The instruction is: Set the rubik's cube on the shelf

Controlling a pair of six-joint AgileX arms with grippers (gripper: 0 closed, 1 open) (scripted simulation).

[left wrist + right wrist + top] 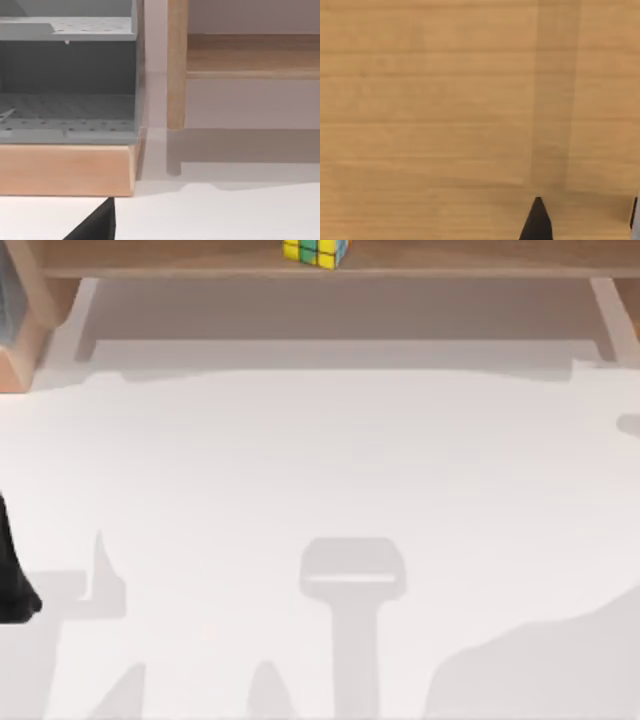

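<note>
The small multicoloured rubik's cube [316,252], with yellow, green and blue tiles between dark grid lines, sits on the long light-brown wooden shelf [470,258] at the far edge of the top view, near the middle of the board's length. Nothing touches the cube. The white tabletop [320,490] below the shelf carries soft grey shadows. The left arm [12,570] is a dark shape at the tabletop's left edge, well apart from the cube. The right hand [585,220] hovers over light-brown wood grain with one dark fingertip [538,220] showing; I cannot tell whether either hand is released or clenched. The left wrist view faces a grey perforated rack [67,75] on a wooden base.
</note>
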